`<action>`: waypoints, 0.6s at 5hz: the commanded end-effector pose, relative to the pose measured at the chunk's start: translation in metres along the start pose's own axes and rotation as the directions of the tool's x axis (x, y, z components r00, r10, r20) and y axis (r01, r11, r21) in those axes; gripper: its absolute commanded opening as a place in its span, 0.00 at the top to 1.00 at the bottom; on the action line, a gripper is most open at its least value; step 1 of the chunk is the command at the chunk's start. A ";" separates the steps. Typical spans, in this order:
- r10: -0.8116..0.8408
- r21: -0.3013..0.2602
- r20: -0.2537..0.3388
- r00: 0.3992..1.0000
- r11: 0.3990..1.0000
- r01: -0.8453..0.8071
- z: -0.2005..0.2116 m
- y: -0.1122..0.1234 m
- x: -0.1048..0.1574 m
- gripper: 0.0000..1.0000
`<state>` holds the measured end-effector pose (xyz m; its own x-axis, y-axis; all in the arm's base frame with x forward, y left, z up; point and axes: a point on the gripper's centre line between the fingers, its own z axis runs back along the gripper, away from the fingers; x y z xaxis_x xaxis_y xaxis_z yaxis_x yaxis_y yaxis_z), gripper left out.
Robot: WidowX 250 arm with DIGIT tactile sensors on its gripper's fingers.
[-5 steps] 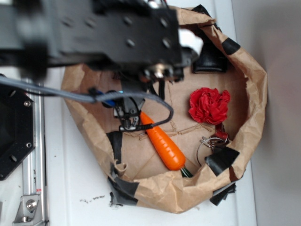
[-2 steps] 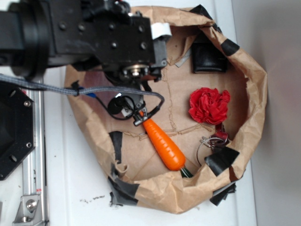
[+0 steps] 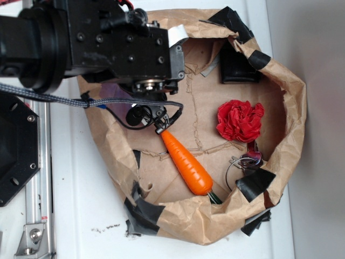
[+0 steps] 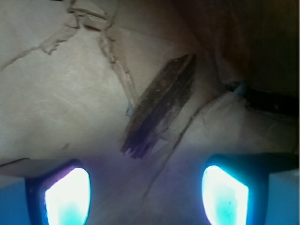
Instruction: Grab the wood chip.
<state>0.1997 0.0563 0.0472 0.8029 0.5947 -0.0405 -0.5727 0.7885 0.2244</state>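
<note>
Black robot arm (image 3: pixel 97 46) over a taped brown paper bag (image 3: pixel 291 129) with orange carrot (image 3: pixel 187 163), red cloth (image 3: pixel 240 121)

Rough, matt, splintery wood chip (image 4: pixel 160 105) on creased brown paper (image 4: pixel 61 103); glossy plastic carrot (image 3: pixel 186 163).

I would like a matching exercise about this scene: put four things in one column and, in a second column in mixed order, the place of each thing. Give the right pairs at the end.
Things:
1. wood chip
2. carrot
3. red crumpled cloth
4. black wallet-like object

Places:
A. upper right corner of the paper bag, against its wall
B. wrist view, on the paper ahead of the open gripper
C. right side of the bag, just above the keys
D. middle of the bag, lying diagonally

Pairs: 1-B, 2-D, 3-C, 4-A
</note>
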 end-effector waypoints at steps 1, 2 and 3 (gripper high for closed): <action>0.118 0.006 0.063 0.991 0.993 -0.118 -0.010 0.018 0.020 0.00; 0.136 0.003 0.069 0.988 0.991 -0.137 -0.021 0.019 0.022 0.00; 0.159 0.000 0.082 0.984 0.987 -0.159 -0.029 0.016 0.026 0.00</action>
<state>0.2115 0.0812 0.0226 0.7593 0.6478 0.0618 -0.6421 0.7303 0.2332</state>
